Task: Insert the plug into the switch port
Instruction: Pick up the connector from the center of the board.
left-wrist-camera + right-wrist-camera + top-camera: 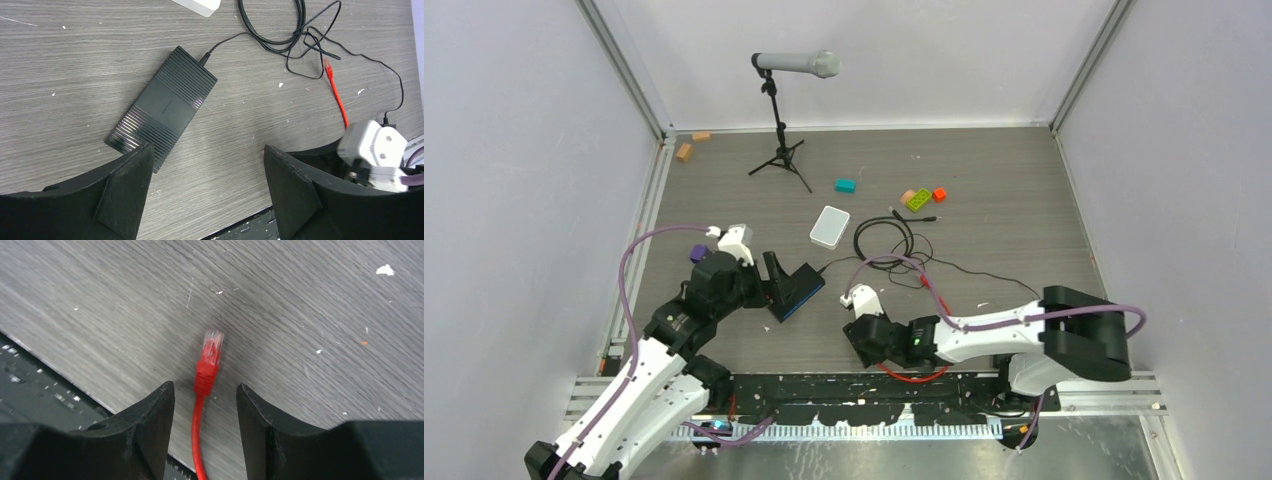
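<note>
Plug (212,346) low over table (310,300), just past R claw (205,385). Long axis in line w/ claw, clear tip pointing away. Claw narrow, red cable (196,440) thru gap, untouched. L claw (207,170) wide, over black box (162,105).

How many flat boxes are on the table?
2. The black switch lies near the front left of the table; the white box sits farther back, near the middle. None seems hidden.
</note>
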Available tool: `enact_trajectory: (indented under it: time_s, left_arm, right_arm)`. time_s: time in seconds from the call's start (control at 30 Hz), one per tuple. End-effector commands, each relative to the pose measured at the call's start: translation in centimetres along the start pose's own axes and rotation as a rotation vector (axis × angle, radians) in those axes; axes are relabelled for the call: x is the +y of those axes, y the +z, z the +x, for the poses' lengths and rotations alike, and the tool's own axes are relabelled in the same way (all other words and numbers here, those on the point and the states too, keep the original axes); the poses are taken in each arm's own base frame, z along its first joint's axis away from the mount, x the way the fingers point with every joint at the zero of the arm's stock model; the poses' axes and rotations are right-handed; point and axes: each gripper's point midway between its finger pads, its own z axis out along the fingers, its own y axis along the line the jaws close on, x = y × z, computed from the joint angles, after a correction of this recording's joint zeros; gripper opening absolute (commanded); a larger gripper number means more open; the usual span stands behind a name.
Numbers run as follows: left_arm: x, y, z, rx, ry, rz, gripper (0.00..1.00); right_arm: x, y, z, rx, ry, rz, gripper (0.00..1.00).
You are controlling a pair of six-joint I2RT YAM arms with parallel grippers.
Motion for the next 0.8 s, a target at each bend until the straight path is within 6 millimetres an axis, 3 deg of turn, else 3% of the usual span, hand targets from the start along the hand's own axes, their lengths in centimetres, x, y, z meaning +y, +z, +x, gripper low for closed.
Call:
enact_trajectory:
  time_s: [0.0,0.2,0.43,0.6,0.77]
  left_arm:
    - [-0.8,0.0,-0.9,-0.032,0.003,0.032,0.82]
    - [-0.5,-0.2,-1.0,-0.038,0.007,0.017,0.82]
    - [-1.5,-0.7,-1.6,-0.046,-0.01,0.05,0.82]
    - [-2.5,-1.0,-2.6,-0.052,-0.016,0.076,0.83]
    - [-3.4,-1.0,-2.9,-0.047,-0.006,0.112,0.8]
  right_arm:
    - [1.5,1.5,-3.3,-0.108,0.067,0.019,0.53]
    - [0.7,2.4,-1.9,-0.057,0.045,0.073,0.47]
    - [-0.5,1.3,-1.0,-0.083,0.08,0.069,0.09]
    - [-0.9,-1.5,-3.3,-0.161,0.067,0.036,0.01]
    - [-2.0,-6.5,-6.9,-0.295,0.058,-0.008,0.01]
